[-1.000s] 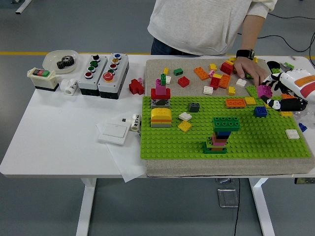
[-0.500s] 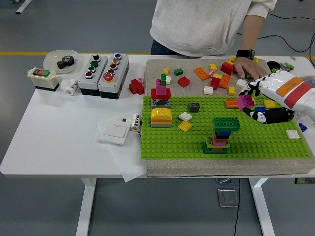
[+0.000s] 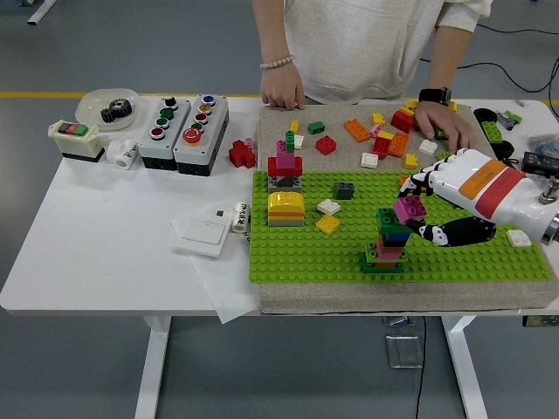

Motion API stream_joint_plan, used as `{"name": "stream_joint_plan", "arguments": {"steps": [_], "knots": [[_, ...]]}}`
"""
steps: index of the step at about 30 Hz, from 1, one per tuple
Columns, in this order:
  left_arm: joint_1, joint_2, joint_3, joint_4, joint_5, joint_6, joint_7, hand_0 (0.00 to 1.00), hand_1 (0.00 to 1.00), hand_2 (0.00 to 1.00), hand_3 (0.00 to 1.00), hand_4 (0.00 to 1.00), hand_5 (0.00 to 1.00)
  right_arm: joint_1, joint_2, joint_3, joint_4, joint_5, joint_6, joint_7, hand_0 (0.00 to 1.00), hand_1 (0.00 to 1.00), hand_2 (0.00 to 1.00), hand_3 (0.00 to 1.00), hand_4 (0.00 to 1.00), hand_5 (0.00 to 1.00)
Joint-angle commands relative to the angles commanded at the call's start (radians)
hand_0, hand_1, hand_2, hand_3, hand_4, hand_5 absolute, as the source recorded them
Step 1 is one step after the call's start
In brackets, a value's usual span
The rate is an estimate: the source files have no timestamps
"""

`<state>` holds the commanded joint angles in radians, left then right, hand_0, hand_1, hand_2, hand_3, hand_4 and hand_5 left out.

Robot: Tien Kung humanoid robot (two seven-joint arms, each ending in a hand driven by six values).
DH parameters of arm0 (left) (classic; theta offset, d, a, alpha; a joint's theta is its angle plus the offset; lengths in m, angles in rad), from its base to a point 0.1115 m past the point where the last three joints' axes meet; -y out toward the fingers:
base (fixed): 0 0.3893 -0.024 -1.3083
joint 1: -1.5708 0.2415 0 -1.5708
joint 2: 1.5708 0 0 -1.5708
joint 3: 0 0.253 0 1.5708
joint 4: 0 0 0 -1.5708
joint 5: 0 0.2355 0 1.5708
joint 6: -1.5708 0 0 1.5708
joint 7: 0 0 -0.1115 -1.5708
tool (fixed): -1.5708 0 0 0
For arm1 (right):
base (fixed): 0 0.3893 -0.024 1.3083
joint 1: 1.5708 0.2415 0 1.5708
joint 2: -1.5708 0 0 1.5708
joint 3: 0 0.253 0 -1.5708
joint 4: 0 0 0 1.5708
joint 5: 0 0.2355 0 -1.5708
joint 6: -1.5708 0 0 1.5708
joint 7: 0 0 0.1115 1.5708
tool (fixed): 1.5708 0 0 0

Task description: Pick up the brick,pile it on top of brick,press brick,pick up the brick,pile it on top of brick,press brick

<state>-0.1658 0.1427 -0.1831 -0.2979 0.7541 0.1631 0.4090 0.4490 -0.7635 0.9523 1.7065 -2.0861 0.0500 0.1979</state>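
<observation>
My right hand [image 3: 417, 209] reaches in from the right over the green baseplate [image 3: 297, 253], its fingers shut on a magenta brick [image 3: 408, 208]. The brick hangs just above the right part of the dark green top of a multicoloured brick stack [image 3: 384, 244] near the plate's front middle. A second stack with a pink and red top [image 3: 285, 166] stands at the plate's back left, and a yellow domed stack [image 3: 286, 209] sits in front of it. My left hand is out of view.
Loose bricks [image 3: 384, 135] lie on the grey mat behind the plate. A person stands at the far side, one hand [image 3: 281, 92] on the mat's back left corner, the other [image 3: 441, 122] among the loose bricks. Button boxes [image 3: 183, 122] and a white switch [image 3: 203, 234] sit left.
My right hand has carried the magenta brick leftward from the plate's back right to just above the stack's top. The person's second hand has come to rest on the mat's back left corner.
</observation>
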Motion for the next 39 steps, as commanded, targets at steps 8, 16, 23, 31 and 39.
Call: {"name": "stream_joint_plan", "arguments": {"steps": [8, 16, 23, 31, 39], "knots": [[-0.001, 0.0, -0.001, -0.001, 0.002, 0.0, 0.001, 0.458, 0.552, 0.604, 0.629, 0.67, 0.796, 0.012, 0.015, -0.022, -0.005, 0.0, -0.01, -0.015, 0.365, 0.478, 0.549, 0.522, 0.596, 0.431], [-0.003, 0.0, -0.001, -0.001, 0.005, -0.001, 0.001, 0.457, 0.552, 0.602, 0.629, 0.67, 0.795, 0.025, 0.025, -0.037, -0.015, -0.001, -0.009, -0.032, 0.365, 0.479, 0.551, 0.523, 0.603, 0.438], [-0.003, 0.0, -0.002, -0.001, 0.007, -0.002, 0.002, 0.457, 0.552, 0.601, 0.629, 0.669, 0.796, 0.036, 0.03, -0.047, -0.02, 0.001, -0.004, -0.04, 0.364, 0.482, 0.555, 0.529, 0.619, 0.444], [-0.002, 0.0, -0.003, -0.001, 0.009, -0.001, 0.003, 0.457, 0.552, 0.599, 0.628, 0.669, 0.796, 0.041, 0.032, -0.049, -0.027, -0.001, 0.001, -0.046, 0.36, 0.483, 0.556, 0.53, 0.627, 0.449], [-0.002, 0.001, -0.004, -0.001, 0.013, -0.002, 0.004, 0.457, 0.551, 0.599, 0.628, 0.67, 0.794, 0.041, 0.03, -0.049, -0.024, -0.002, 0.006, -0.049, 0.358, 0.484, 0.559, 0.535, 0.632, 0.45]]}}
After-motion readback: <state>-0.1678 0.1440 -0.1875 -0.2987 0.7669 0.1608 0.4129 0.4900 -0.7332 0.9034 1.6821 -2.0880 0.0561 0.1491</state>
